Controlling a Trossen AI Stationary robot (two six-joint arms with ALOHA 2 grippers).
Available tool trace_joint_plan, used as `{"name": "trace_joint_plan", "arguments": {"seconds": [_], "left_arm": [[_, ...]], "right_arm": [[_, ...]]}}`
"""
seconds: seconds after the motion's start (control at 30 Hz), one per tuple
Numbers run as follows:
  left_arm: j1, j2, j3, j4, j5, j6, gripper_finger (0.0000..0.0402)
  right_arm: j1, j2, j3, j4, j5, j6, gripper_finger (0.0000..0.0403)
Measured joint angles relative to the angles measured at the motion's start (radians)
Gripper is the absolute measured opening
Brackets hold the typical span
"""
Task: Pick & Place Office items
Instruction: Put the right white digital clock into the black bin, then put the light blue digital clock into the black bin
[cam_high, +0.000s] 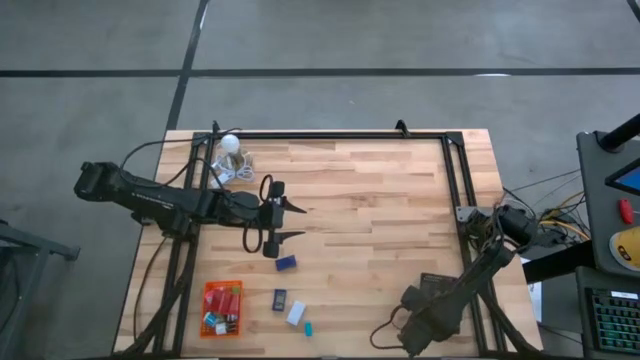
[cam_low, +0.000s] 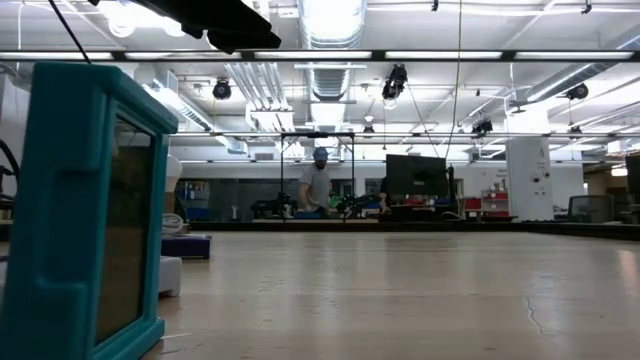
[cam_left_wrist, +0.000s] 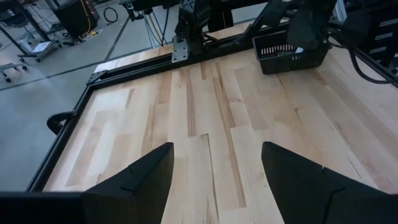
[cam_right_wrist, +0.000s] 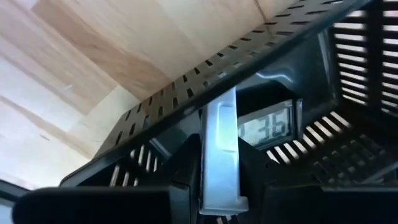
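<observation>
My right gripper (cam_high: 415, 300) hangs over the black ribbed tray (cam_high: 432, 288) at the table's near right, shut on a thin white piece (cam_right_wrist: 219, 149). In the tray lies a black item with a number display (cam_right_wrist: 267, 127). Navy (cam_high: 286, 263), grey-blue (cam_high: 280, 298) and white items lie flat on the table, and a teal one stands upright. The teal one (cam_low: 80, 210) fills the low view's left. More items sit in the orange tray (cam_high: 208, 290). My left gripper (cam_high: 293, 222) hovers open above mid-table, nothing between its fingers (cam_left_wrist: 143, 180). My right gripper pinches the white piece's near end (cam_right_wrist: 221, 196) between its two fingers. The fingers point steeply down from above. The piece sticks out past the fingertips, edge-on, along the fingers, toward the tray's slotted wall (cam_right_wrist: 186, 87). Whether its free end touches the tray I cannot tell.
A white round bulb-like thing with a coiled cord (cam_high: 231, 150) sits at the far left corner. A black metal frame (cam_high: 330, 134) runs along the table's far and side edges. Bare wood lies between the two arms (cam_left_wrist: 205, 106).
</observation>
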Motion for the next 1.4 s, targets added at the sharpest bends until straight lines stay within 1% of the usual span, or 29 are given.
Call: {"name": "trace_joint_plan", "arguments": {"seconds": [0.1,0.27,0.47,0.8,1.0,1.4], "left_arm": [[0.000,0.000,0.000,0.000,0.000,0.000,0.0248],[0.000,0.000,0.000,0.000,0.000,0.000,0.0248],[0.000,0.000,0.000,0.000,0.000,0.000,0.0248],[0.000,-0.001,0.000,0.000,0.000,0.000,0.0248],[0.000,-0.001,0.000,0.000,0.000,0.000,0.0248],[0.000,-0.001,0.001,0.000,0.000,0.000,0.0248]], "right_arm": [[0.000,0.018,0.001,-0.001,-0.004,-0.002,0.0059],[0.000,0.032,0.004,-0.006,-0.016,0.061,0.0063],[0.001,0.024,-0.002,-0.053,0.005,0.168,0.0093],[0.000,0.019,-0.001,-0.079,0.006,0.179,0.0130],[0.000,0.019,-0.001,-0.094,0.005,0.250,0.0157],[0.000,0.019,-0.001,-0.112,0.004,0.253,0.0201]]}}
